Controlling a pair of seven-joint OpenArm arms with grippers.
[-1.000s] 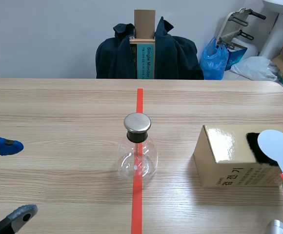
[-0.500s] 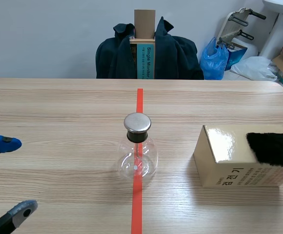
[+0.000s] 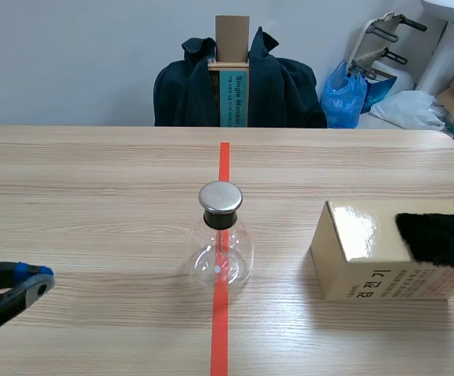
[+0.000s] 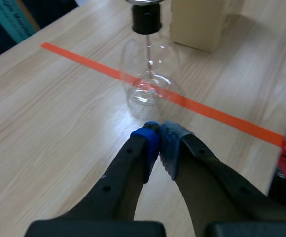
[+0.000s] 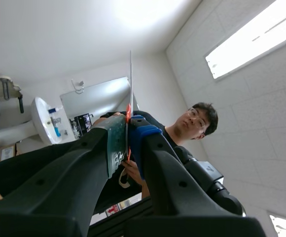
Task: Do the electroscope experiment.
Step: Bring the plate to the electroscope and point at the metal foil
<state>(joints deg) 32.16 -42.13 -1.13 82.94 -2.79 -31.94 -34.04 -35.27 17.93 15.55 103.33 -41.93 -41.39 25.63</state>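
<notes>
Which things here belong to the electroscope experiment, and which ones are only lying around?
For the job: glass flask, black fur pad, cardboard box under it, thin plate in the right claw.
Lying about: dark jacket, blue bag.

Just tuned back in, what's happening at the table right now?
The right gripper is shut on a thin paddle seen edge-on, pointing up at the ceiling. The left gripper is shut on nothing, low over the table near the glass flask, which stands on the tape line. A cardboard box with black fur on top sits apart.
</notes>
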